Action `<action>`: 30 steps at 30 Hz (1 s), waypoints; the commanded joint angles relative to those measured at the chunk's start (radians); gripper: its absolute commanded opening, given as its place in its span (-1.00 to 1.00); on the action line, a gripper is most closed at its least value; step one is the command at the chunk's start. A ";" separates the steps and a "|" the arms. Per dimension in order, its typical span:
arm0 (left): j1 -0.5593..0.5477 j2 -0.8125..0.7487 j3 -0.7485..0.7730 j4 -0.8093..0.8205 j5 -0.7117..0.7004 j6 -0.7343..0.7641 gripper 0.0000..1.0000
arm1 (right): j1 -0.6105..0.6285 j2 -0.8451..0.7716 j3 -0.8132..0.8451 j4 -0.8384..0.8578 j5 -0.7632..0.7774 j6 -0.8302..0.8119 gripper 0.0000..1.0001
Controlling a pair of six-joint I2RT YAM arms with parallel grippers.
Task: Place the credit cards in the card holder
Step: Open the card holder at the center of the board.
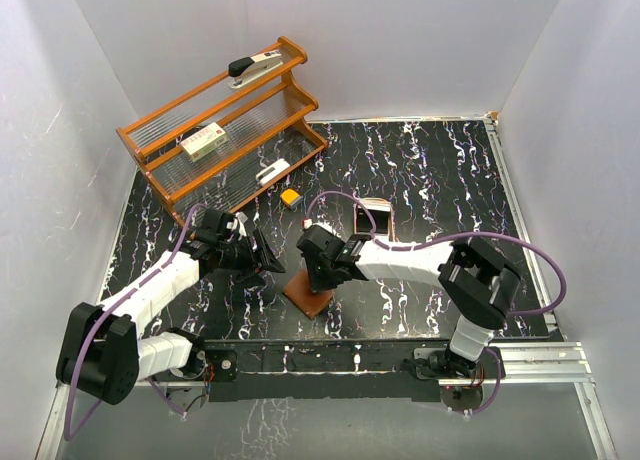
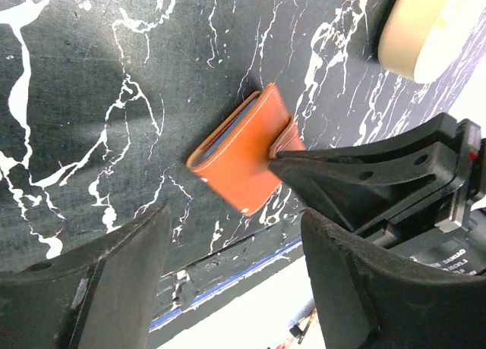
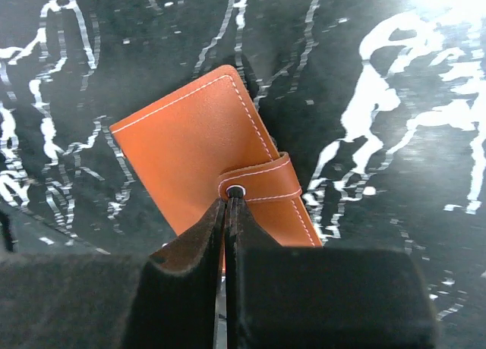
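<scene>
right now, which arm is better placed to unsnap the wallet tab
Right. The right fingers, shut, sit at the snap tab of the closed wallet; the left fingers are open, off to one side.

- The card holder [image 3: 197,144]: smooth reddish-brown leather with a faint sheen and pale stitching along the edges.
- Its snap [image 3: 236,190]: 1 small stud of shiny metal.
- The table [image 1: 440,170]: smooth black marble-patterned top with white veins and low gloss.
- The rack [image 1: 240,120]: varnished orange-brown wood with ribbed translucent shelves.
- The right gripper [image 3: 226,205]: matt black plastic.
</scene>
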 commanded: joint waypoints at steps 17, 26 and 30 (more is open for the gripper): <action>-0.013 -0.043 -0.153 0.173 0.136 -0.163 -0.26 | 0.021 0.029 0.176 -0.114 0.023 -0.118 -0.30; -0.025 0.009 -0.207 0.308 0.167 -0.227 -0.79 | 0.046 0.122 0.219 -0.134 0.029 -0.150 -0.20; -0.029 0.032 -0.229 0.345 0.147 -0.235 -0.88 | 0.055 0.134 0.224 -0.144 0.050 -0.153 -0.15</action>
